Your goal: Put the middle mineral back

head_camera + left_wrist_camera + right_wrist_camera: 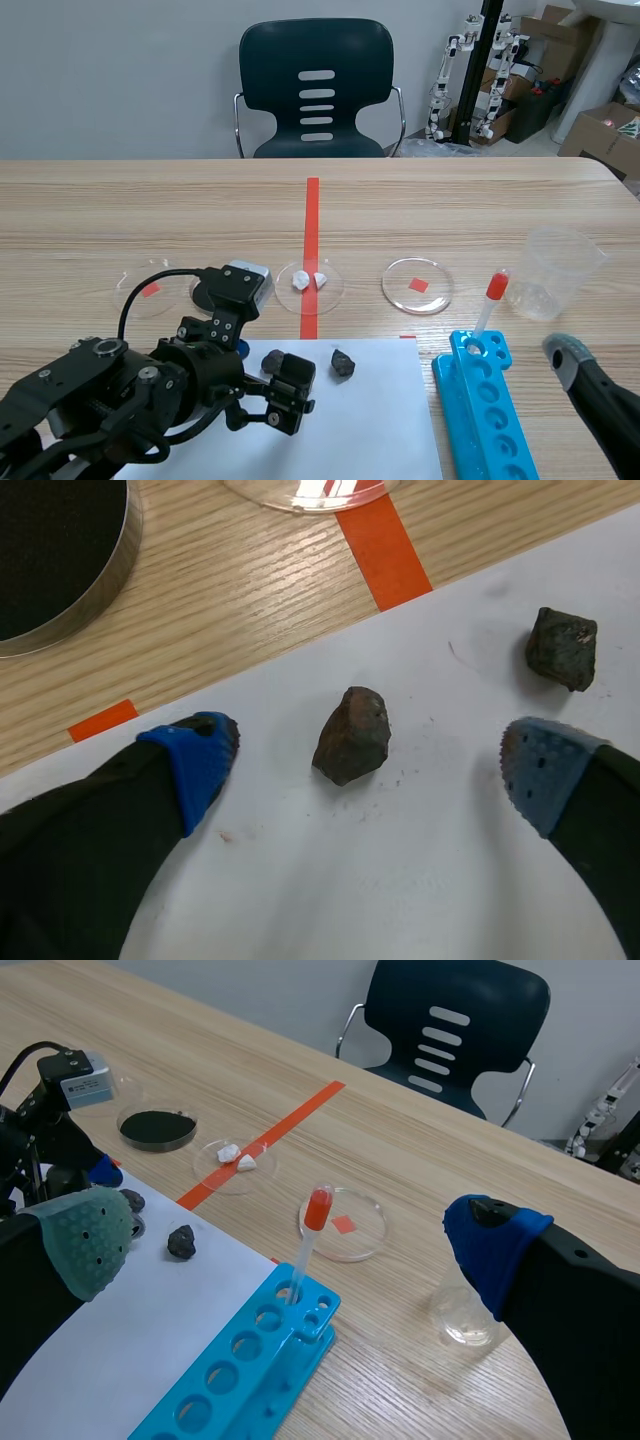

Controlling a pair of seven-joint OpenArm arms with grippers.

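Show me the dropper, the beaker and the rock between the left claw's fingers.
dropper (318,1210), right wrist view, red bulb.
beaker (555,272), scene view, clear wall.
rock (352,735), left wrist view, its middle.

Nothing written can be read here: no words, numbers or brand marks. The cardboard boxes (592,135) on the floor far beyond the right claw (290,1240) carry printing too small to make out. The white sheet (400,905) under the left claw (370,768) shows only faint smudges
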